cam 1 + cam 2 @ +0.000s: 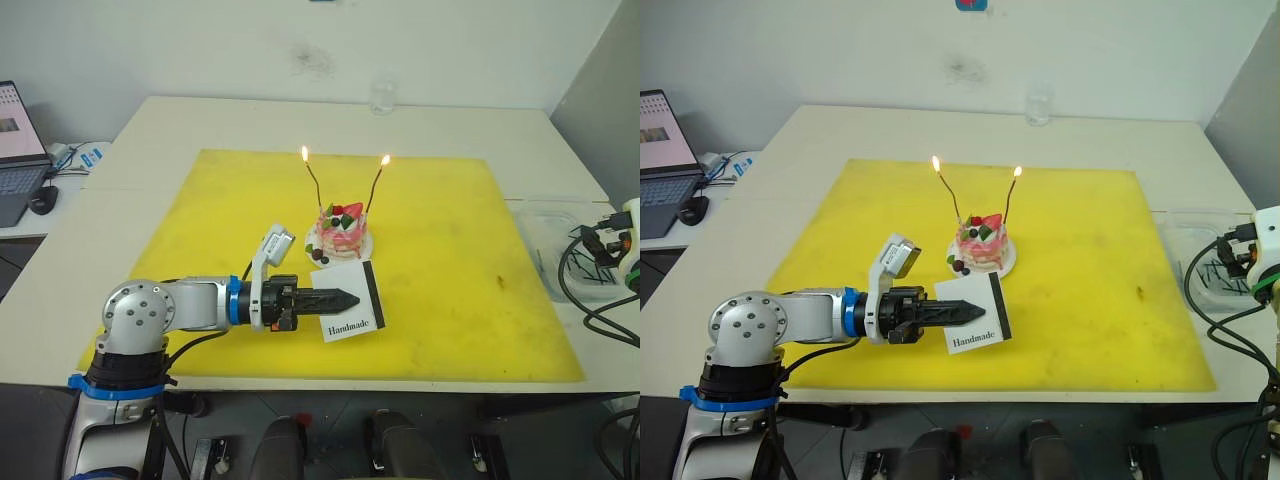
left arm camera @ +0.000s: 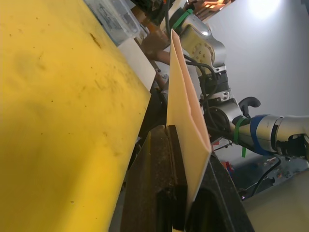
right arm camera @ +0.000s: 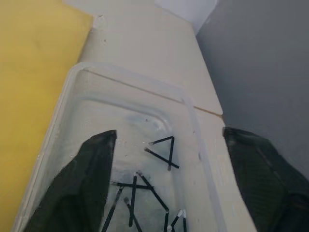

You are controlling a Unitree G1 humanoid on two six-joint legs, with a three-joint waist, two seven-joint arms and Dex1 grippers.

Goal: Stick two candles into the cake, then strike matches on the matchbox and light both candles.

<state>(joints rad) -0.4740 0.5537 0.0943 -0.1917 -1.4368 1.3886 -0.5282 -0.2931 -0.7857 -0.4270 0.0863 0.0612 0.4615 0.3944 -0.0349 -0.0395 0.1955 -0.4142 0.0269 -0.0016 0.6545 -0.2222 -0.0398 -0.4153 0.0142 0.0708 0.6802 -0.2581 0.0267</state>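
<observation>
Right wrist view: clear tray [image 3: 63, 116] holds spent matches [image 3: 161, 152].

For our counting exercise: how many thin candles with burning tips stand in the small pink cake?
2. One thin dark candle rises from the left side of the small round pink cake, the other thin dark candle from its right side; both tips are aflame.
</observation>
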